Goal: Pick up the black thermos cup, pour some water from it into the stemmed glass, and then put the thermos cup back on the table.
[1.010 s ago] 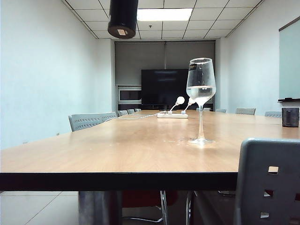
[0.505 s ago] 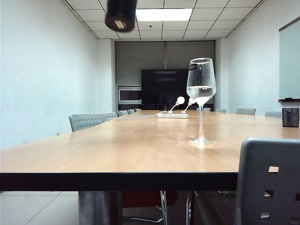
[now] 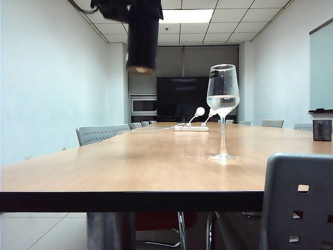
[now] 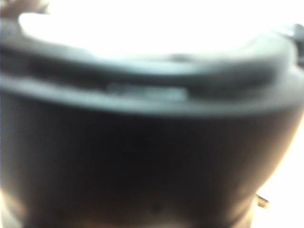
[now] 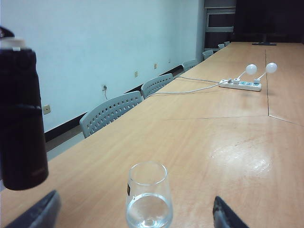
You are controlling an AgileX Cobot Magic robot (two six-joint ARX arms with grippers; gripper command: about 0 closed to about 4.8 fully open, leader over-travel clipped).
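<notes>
The black thermos cup (image 3: 141, 42) hangs upright high over the table's left part, well left of the stemmed glass. My left gripper (image 3: 134, 11) is shut on its upper end at the top of the exterior view. In the left wrist view the blurred thermos (image 4: 152, 156) fills the picture and hides the jaws. The stemmed glass (image 3: 222, 104) stands on the table (image 3: 130, 166) with water in its bowl. My right gripper (image 5: 134, 205) stands open, well above the table, with the glass (image 5: 147, 199) a little ahead of its fingers. The thermos (image 5: 21, 118) also shows there, in the air.
A white power strip with two round white lamps (image 3: 191, 127) lies far back on the table. A small dark squat cup (image 3: 322, 130) stands at the right edge. A grey chair back (image 3: 299, 203) rises in front at the right; more chairs (image 3: 101, 134) line the left side.
The thermos has swung from tilted, with its base toward the camera, to upright and has come lower. The glass and the right gripper have not moved.
</notes>
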